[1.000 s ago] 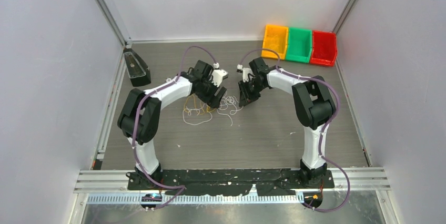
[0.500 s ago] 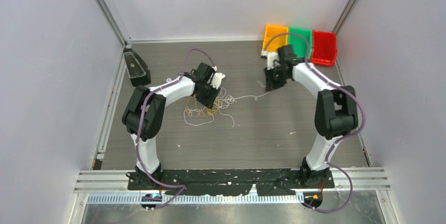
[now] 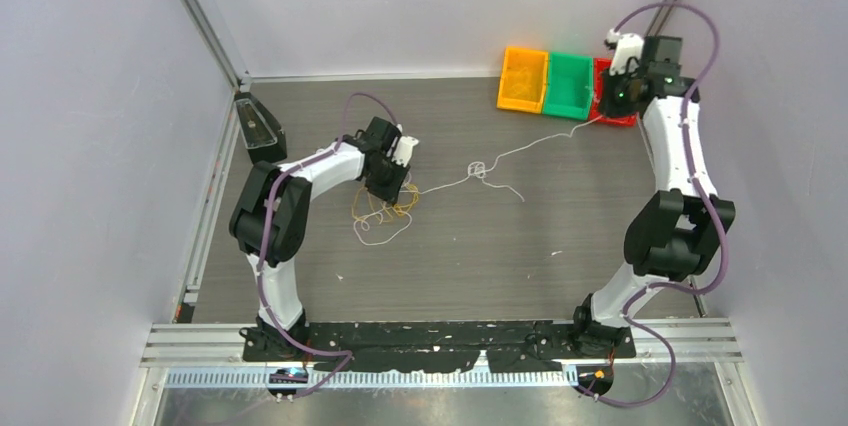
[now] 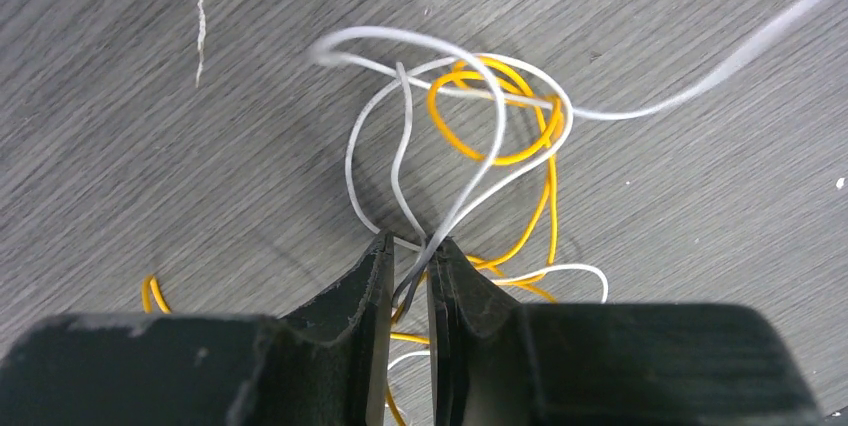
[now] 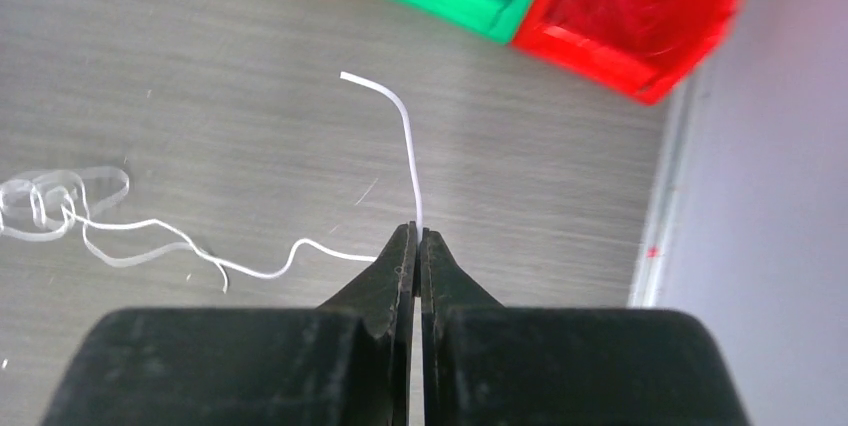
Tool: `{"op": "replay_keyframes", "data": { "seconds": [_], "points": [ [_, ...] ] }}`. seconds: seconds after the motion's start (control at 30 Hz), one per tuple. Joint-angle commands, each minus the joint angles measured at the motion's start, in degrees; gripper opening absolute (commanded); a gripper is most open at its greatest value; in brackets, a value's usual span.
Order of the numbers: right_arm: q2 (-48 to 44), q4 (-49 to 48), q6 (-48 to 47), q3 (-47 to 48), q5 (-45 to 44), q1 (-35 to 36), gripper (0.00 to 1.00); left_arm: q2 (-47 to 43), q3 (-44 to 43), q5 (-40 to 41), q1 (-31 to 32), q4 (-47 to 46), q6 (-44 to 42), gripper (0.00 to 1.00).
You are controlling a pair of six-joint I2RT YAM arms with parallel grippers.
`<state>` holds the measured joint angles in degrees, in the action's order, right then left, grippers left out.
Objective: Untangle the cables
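Observation:
The cables lie as a loose tangle (image 3: 380, 211) of yellow-orange and white wire left of the table's middle. My left gripper (image 3: 388, 186) stands over its top edge. In the left wrist view the jaws (image 4: 410, 243) are nearly together, with white strands (image 4: 400, 136) running between them and yellow loops (image 4: 500, 156) beyond. One white cable (image 3: 520, 149) stretches from the tangle, through a small knot (image 3: 478, 169), to the far right. My right gripper (image 3: 607, 106) holds it there, raised near the red bin. Its jaws (image 5: 416, 231) are shut on that cable (image 5: 405, 126), whose free end curls past the tips.
Orange (image 3: 523, 78), green (image 3: 568, 86) and red (image 5: 640, 16) bins sit in a row at the back right, right by my right gripper. A black box (image 3: 259, 131) lies at the left wall. Walls enclose three sides of the table.
My right gripper has swung from the middle to the far right corner, drawing the white cable out of the tangle. The left gripper has narrowed on the strands and barely moved.

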<state>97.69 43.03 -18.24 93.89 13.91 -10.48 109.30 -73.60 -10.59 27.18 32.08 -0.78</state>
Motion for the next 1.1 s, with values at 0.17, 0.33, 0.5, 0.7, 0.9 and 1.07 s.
{"op": "replay_keyframes", "data": {
  "seconds": [0.17,0.33,0.5,0.7,0.9,1.07],
  "points": [
    [-5.55,-1.44,-0.87,14.71,-2.57,-6.05,0.05,0.48,-1.80,-0.68,-1.27,1.07,2.60,0.09],
    [-4.52,-1.65,0.30,20.37,-1.73,-9.30,0.06,0.10,-1.74,-0.28,-1.99,1.33,3.19,0.00],
    [-4.86,0.01,2.74,22.42,7.09,-9.91,0.05,-2.18,-1.64,-2.31,-2.22,1.96,1.22,0.00],
    [-6.33,-5.49,10.00,22.02,14.67,-9.75,0.05,-7.44,-0.25,-6.64,-2.22,1.36,-1.12,0.50],
    [-2.37,-11.31,15.39,24.94,15.36,-7.37,0.06,-14.37,0.64,-11.83,-2.22,-0.47,-1.16,0.78],
    [3.55,-15.63,18.02,29.81,13.29,-4.65,0.05,-17.67,-0.74,-12.08,-2.22,0.75,-2.84,0.88]
  ]
}}
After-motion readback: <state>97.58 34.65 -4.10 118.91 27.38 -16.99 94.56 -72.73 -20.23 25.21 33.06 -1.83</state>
